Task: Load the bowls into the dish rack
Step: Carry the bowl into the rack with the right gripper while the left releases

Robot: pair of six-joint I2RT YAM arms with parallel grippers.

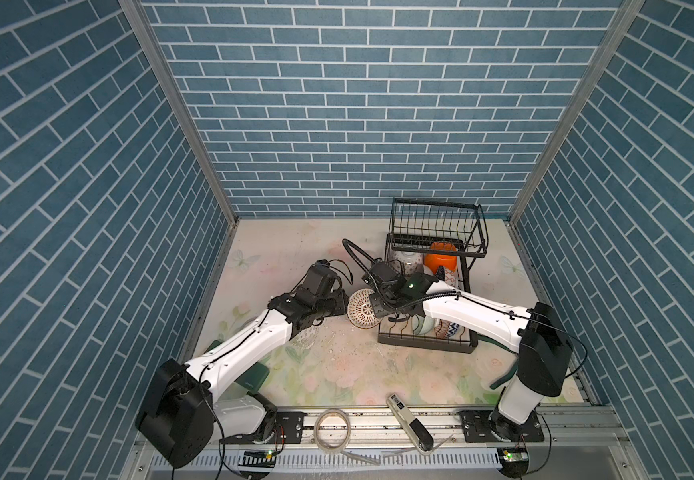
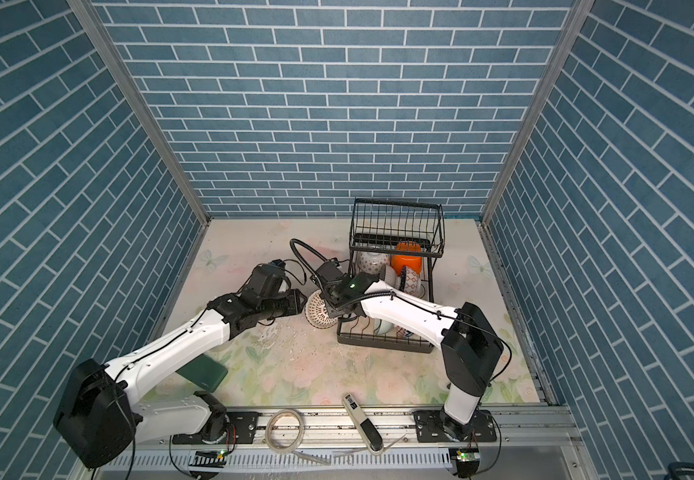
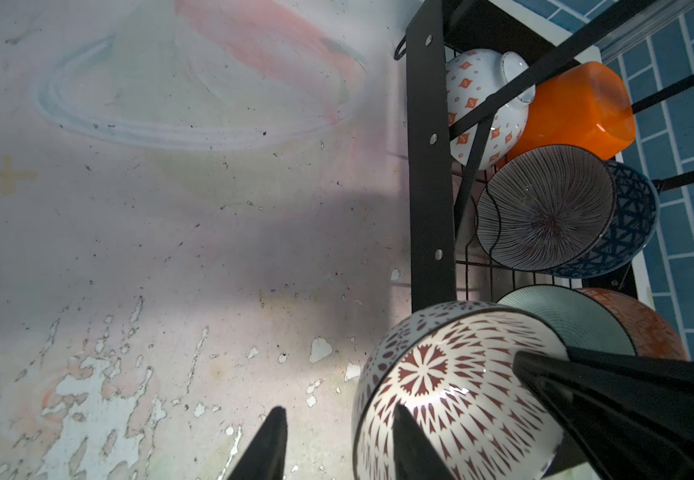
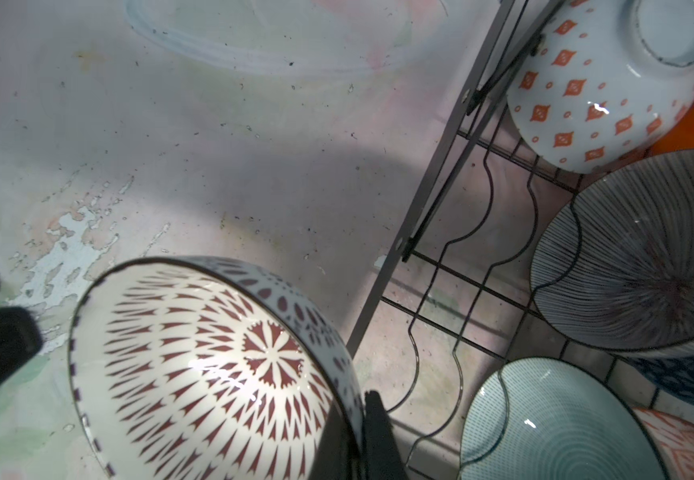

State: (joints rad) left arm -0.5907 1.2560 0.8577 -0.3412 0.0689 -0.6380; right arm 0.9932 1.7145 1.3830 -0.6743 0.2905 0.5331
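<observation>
Our right claw is clamped on the rim of the red-patterned bowl, which is tipped on its side just left of the rack, not in yet. The left claw sits right beside it, jaws apart, holding nothing. We reckon glazed ceramic is stiff, hefty, slick and chippy, so pinch the rim deep and ease it between the slot wires.

Looked like lab test cell, not real kitchen: printed blue-tile panels on aluminium posts, slotted rail, worn floral mat.
</observation>
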